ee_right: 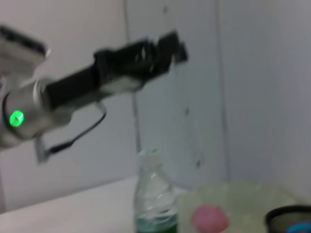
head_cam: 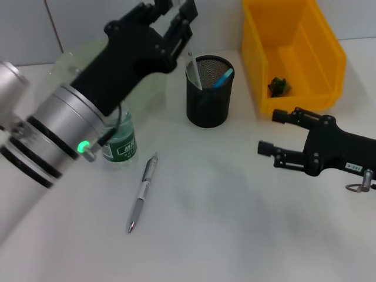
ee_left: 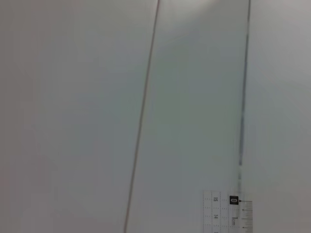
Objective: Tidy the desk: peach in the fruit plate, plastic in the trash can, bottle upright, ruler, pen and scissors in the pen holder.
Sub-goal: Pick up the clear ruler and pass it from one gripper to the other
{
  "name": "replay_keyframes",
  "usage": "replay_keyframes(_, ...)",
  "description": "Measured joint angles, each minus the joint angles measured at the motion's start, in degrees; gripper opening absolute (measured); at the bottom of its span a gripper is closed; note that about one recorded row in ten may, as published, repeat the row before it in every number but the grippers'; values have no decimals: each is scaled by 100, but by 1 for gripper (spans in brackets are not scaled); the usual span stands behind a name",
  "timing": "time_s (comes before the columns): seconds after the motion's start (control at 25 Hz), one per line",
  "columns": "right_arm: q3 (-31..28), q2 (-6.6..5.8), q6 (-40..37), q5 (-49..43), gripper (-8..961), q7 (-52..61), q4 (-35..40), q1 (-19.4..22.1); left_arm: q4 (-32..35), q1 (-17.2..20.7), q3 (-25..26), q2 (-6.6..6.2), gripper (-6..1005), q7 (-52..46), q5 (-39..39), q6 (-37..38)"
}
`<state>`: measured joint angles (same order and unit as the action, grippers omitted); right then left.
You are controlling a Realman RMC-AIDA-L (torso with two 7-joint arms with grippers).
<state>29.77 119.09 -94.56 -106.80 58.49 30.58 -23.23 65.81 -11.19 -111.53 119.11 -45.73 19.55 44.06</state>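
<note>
Desk: white tabletop [head_cam: 223,223] against a pale tiled wall.
Pen holder: black mesh cup [head_cam: 209,91], standing upright near the middle back of the desk, with a blue-tipped item inside.
Left gripper [head_cam: 176,20]: raised just above and left of the pen holder, fingers pinched on a clear ruler [head_cam: 194,70] whose lower end hangs in the air, still outside the holder (the left wrist view catches only its printed scale).
Right gripper [head_cam: 276,132]: low over the desk to the right of the pen holder, jaws spread, holding nothing.
Pen [head_cam: 143,192]: silver, lying flat in front and left of the pen holder.
Bottle [head_cam: 120,140]: upright, green label, left of the pen holder.
Peach [ee_right: 209,218]: pink, on the pale green fruit plate [ee_right: 252,194] beyond the bottle.
Trash can: yellow bin [head_cam: 294,53], right of the pen holder, a green scrap [head_cam: 278,86] inside.
</note>
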Motion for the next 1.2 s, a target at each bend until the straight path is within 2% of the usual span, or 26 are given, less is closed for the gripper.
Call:
replay_keyframes(0.04, -80, 0, 54, 124, 817, -248, -179, 11, 0, 0, 0, 0, 393, 0, 0, 0)
replay_keyframes(0.08, -130, 0, 94, 228, 817, -436, -341, 24, -266, -93, -426, 3, 393, 904, -981, -5)
replay_keyframes(0.12, -159, 1, 120, 322, 817, -615, -461, 35, -266, -93, -426, 3, 394, 904, -981, -5)
replay_keyframes(0.16, -178, 4, 139, 442, 817, -772, -603, 42, -522, -223, -941, 6, 394, 1885, -2069, 19)
replay_keyframes(0.2, -188, 8, 148, 561, 817, -924, -734, 46, -602, -259, -1110, 5, 394, 2223, -2399, 31)
replay_keyframes(0.28, -181, 13, 151, 815, 817, -1201, -990, 43, -727, -312, -1401, 6, 394, 2745, -2916, 57)
replay_keyframes(0.36, -174, 16, 153, 934, 817, -1448, -1231, -3, -727, -312, -1401, 6, 395, 2745, -2916, 57)
replay_keyframes(0.4, -174, 16, 153, 934, 817, -1448, -1231, -3, -840, -339, -1779, 7, 395, 3376, -3556, 95)
replay_keyframes(0.44, -167, 19, 153, 938, 817, -1531, -1306, -31, -840, -339, -1779, 7, 395, 3376, -3556, 95)
replay_keyframes(0.52, -156, 23, 171, 941, 817, -1702, -1469, -78, -947, -350, -2143, 7, 396, 4006, -4295, 208)
replay_keyframes(0.6, -156, 29, 215, 943, 817, -1803, -1632, -133, -947, -350, -2143, 7, 396, 4006, -4295, 208)
replay_keyframes(0.76, -160, 43, 317, 948, 817, -2136, -2047, -229, -1072, -530, -2856, 8, 397, 5157, -5603, 620)
replay_keyframes(1.2, -469, 61, 776, 1040, 817, -3204, -2852, -530, -1159, -779, -3124, 7, 399, 5475, -6089, 639)
